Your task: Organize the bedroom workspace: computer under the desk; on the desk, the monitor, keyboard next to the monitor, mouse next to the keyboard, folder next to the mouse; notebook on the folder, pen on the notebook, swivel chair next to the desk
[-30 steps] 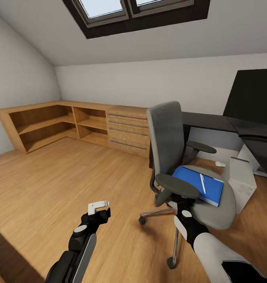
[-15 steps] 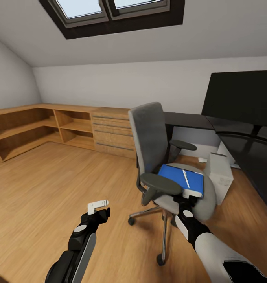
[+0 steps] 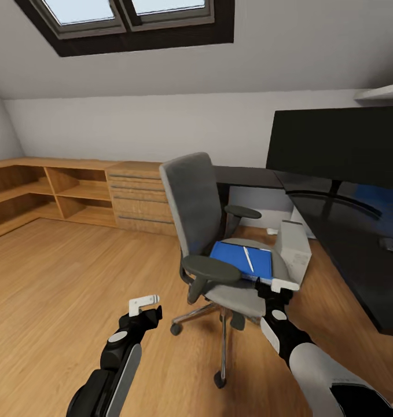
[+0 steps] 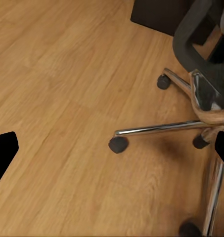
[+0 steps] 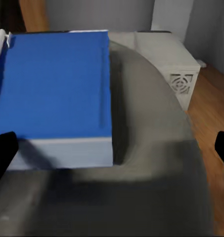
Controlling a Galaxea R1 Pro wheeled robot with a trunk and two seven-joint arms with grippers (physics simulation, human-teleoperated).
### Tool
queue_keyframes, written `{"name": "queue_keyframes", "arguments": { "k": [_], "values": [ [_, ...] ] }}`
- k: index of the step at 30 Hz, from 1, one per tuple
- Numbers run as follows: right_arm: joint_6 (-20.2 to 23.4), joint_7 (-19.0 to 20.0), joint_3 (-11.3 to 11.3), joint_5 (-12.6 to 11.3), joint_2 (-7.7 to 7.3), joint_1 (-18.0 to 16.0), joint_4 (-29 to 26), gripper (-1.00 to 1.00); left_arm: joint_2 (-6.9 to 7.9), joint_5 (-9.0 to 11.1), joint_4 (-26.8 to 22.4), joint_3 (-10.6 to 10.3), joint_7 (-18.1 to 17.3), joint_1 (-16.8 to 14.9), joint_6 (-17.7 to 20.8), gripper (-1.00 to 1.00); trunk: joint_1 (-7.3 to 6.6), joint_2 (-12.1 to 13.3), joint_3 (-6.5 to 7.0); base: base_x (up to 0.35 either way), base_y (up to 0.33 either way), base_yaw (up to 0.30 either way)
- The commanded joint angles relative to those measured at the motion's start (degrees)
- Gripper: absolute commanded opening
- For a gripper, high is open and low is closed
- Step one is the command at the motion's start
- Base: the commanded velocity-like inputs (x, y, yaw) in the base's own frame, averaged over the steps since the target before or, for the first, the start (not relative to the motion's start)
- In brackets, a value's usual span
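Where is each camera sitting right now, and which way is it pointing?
Head view: on the robot's head, facing forward and down at the grey upholstered swivel chair, glossy black desk and wide black monitor; both arms show, left gripper, right gripper.
Left wrist view: by the left gripper, aimed down at the wooden floor and the chair's chrome wheeled base; dark fingertips at the edges.
Right wrist view: by the right gripper, facing the bright blue flat folder on the seat.
Shared: the chair shows in all three.
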Motion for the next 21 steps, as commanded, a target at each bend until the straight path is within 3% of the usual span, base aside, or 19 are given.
{"name": "queue_keyframes", "arguments": {
  "k": [1,16,20,21],
  "values": [
    [-0.3,0.1,-0.3,-0.1,0.03,-0.1,0.1,1.0,0.02,0.6,-0.1,-0.1,0.5,0.0,0.2,1.0,-0.01,0.0,-0.02,0.0,0.0,-0.269],
    [-0.3,0.2,-0.3,-0.1,-0.19,-0.1,0.1,1.0,0.02,0.6,-0.1,0.2,0.5,0.0,0.2,1.0,-0.01,0.0,0.56,0.0,0.0,-0.265],
    [-0.4,0.2,-0.3,-0.2,-0.19,-0.1,0.1,1.0,0.02,0.6,-0.1,1.9,0.5,0.0,0.2,1.0,0.87,-1.6,-0.14,0.0,0.0,-0.048],
    [-0.4,0.2,-0.3,-0.2,-0.19,-0.1,0.1,1.0,0.02,0.7,-0.1,3.2,0.5,0.0,0.2,1.0,1.09,-2.0,-0.32,0.0,0.0,-0.016]
  ]
}}
